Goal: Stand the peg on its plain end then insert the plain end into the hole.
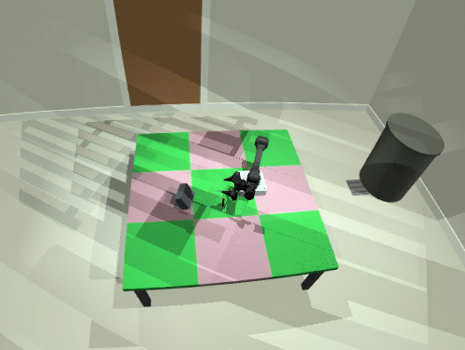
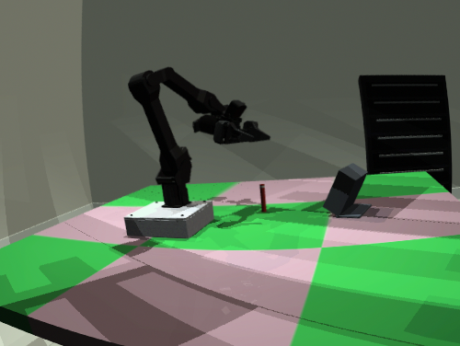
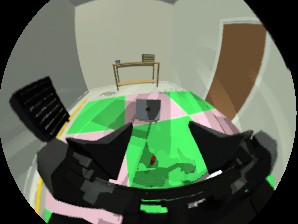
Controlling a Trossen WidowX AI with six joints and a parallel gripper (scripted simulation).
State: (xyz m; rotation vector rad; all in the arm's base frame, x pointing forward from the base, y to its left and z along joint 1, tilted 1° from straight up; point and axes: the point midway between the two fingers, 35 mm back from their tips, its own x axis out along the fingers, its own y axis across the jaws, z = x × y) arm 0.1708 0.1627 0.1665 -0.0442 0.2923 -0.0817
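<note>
The dark red peg (image 1: 223, 202) (image 2: 263, 198) (image 3: 152, 160) stands upright on the checkered table (image 1: 298, 251) (image 2: 368, 285), free of the gripper. Its band end is up. My gripper (image 1: 229, 185) (image 2: 258, 133) (image 3: 161, 124) is open and empty, raised well above the table with its fingertips about straight above the peg. The grey sloped panel (image 1: 183, 195) (image 2: 345, 190) (image 3: 147, 110) stands beyond the peg; its hole shows as a dark spot on its face in the wrist view.
The arm's white base block (image 1: 263, 185) (image 2: 169, 220) sits near the table's middle. A dark slatted rack (image 2: 405, 126) (image 3: 40, 110) stands behind the table. A dark bin (image 1: 402, 155) stands on the floor to the right, off the table.
</note>
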